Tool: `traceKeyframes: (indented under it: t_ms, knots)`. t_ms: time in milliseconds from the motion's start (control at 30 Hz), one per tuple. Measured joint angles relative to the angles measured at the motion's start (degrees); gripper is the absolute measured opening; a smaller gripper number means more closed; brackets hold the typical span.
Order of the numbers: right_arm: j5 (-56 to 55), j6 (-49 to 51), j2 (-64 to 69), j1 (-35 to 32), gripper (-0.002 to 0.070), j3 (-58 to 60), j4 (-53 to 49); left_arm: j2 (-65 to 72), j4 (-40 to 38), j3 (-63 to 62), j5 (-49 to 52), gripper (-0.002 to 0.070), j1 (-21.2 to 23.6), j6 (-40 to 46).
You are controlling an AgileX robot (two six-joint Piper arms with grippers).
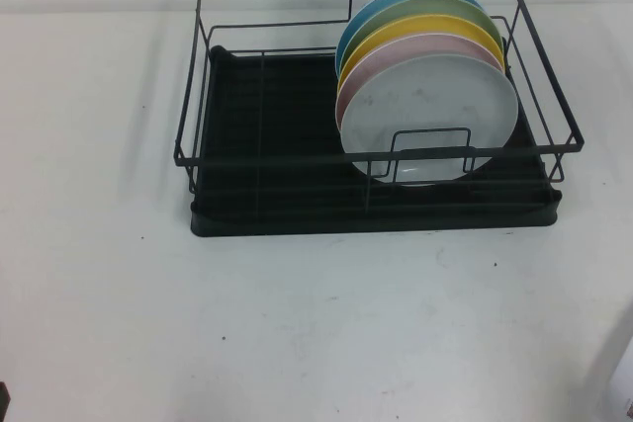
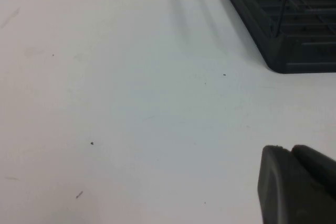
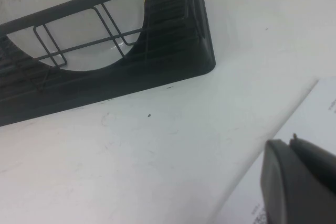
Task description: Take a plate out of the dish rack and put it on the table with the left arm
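Note:
The pale grey-white plate [image 1: 430, 111] stands on edge at the front of a row of plates in the right half of the black wire dish rack [image 1: 277, 185]. Behind it stand a pink plate [image 1: 368, 68], a yellow plate [image 1: 415, 32] and further coloured ones. The right wrist view shows the plate [image 3: 84, 30] behind the rack's front wires [image 3: 157, 61]. My left gripper [image 2: 289, 149] is shut and empty, low over the white table [image 1: 316, 323], short of the rack's near left corner [image 2: 294, 51]. My right gripper [image 3: 290, 141] is shut and empty near the rack's near right corner.
The left half of the rack holds no plates. A white printed sheet [image 3: 315, 124] lies at the table's right edge under my right gripper. Bare white table stretches in front of the rack and to its left [image 2: 131, 103].

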Motion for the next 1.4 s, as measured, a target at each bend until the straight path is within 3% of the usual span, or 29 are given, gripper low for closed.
traceKeyframes:
  t_ms: [833,933,1133,1400]
  knots:
    - [0.00,0.00,0.00,0.00,-0.0018,0.00,0.00,0.00,-0.33,0.00,0.00,-0.0004,0.00,-0.13]
    - [0.00,0.00,0.00,0.00,-0.0018,0.00,0.00,0.00,-4.29,0.10,-1.80,-0.0004,0.00,-3.60]
    - [0.00,0.00,0.00,0.00,-0.0018,0.00,0.00,0.00,-22.62,0.09,-12.43,-0.0004,0.00,-18.01]
    - [0.00,0.00,0.00,0.00,-0.0018,0.00,0.13,0.00,-25.66,0.09,-16.88,-0.0004,0.00,-19.91]
